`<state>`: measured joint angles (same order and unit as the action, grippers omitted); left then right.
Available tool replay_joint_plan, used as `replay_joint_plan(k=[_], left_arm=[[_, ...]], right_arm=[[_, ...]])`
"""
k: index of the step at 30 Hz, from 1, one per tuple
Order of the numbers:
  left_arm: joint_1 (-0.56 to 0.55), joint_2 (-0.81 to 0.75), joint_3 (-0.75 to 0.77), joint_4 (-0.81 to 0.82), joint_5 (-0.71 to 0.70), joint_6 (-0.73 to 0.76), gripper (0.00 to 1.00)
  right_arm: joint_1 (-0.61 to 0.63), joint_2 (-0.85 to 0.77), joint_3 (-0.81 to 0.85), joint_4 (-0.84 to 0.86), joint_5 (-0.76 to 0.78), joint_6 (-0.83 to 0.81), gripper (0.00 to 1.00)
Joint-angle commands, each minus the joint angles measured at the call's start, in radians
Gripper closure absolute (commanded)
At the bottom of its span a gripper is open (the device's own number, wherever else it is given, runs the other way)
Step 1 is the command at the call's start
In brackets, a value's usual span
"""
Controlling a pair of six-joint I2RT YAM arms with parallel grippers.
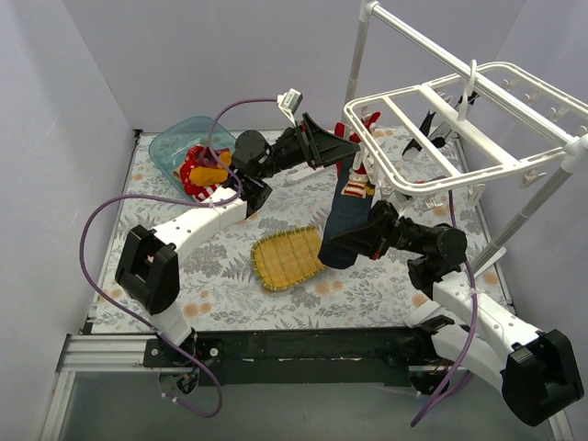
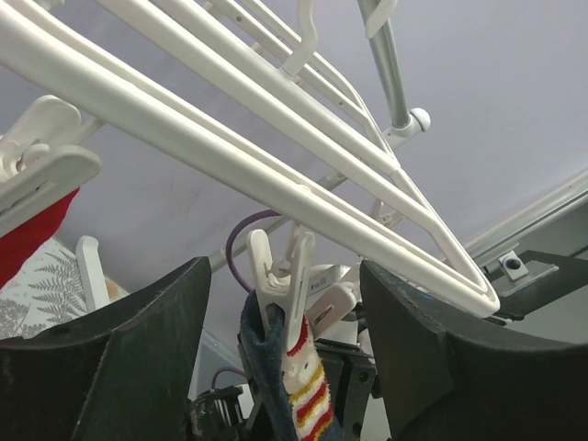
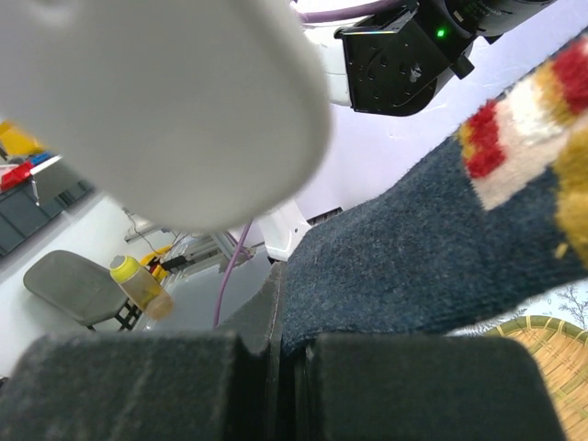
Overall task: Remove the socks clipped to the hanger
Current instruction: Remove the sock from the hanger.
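The white hanger (image 1: pixel 432 138) hangs from a pole stand at the right. From a clip (image 2: pixel 280 280) on its near-left corner hangs a navy sock (image 1: pixel 347 207) with red, yellow and white stripes. My left gripper (image 1: pixel 342 150) is raised to that clip. In the left wrist view it (image 2: pixel 280 344) stands open, one finger on each side of the clip and the sock's cuff (image 2: pixel 294 386), touching neither. My right gripper (image 1: pixel 336 246) is shut on the sock's lower navy part (image 3: pixel 413 248). A red sock (image 2: pixel 28 230) and black socks (image 1: pixel 432 129) stay clipped.
A clear blue bin (image 1: pixel 170 138) at the back left holds red, striped and yellow socks (image 1: pixel 204 170). A yellow woven mat (image 1: pixel 287 257) lies on the floral cloth under the hanging sock. The stand's slanted pole (image 1: pixel 528 207) runs down at the right.
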<state>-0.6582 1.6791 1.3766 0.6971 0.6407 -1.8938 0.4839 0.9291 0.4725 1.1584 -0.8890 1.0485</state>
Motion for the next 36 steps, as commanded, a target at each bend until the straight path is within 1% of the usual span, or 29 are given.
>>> replay_joint_plan(k=[1,5,19,25,36], left_arm=[[0.003,0.013,0.048,-0.011,0.011,-0.021,0.36],[0.003,0.025,0.059,-0.025,0.011,-0.031,0.37],[0.000,0.074,0.073,0.074,0.048,-0.137,0.41],[-0.006,0.091,0.076,0.113,0.059,-0.179,0.44],[-0.017,0.100,0.102,0.133,0.057,-0.205,0.46]], right_arm=[[-0.002,-0.012,-0.014,0.057,0.004,0.011,0.99],[-0.002,-0.013,-0.015,0.057,0.004,0.011,0.99],[-0.002,-0.012,-0.021,0.061,0.007,0.012,0.99],[-0.002,-0.013,-0.026,0.063,0.009,0.013,0.99],[-0.002,-0.016,-0.037,0.063,0.010,0.015,0.99]])
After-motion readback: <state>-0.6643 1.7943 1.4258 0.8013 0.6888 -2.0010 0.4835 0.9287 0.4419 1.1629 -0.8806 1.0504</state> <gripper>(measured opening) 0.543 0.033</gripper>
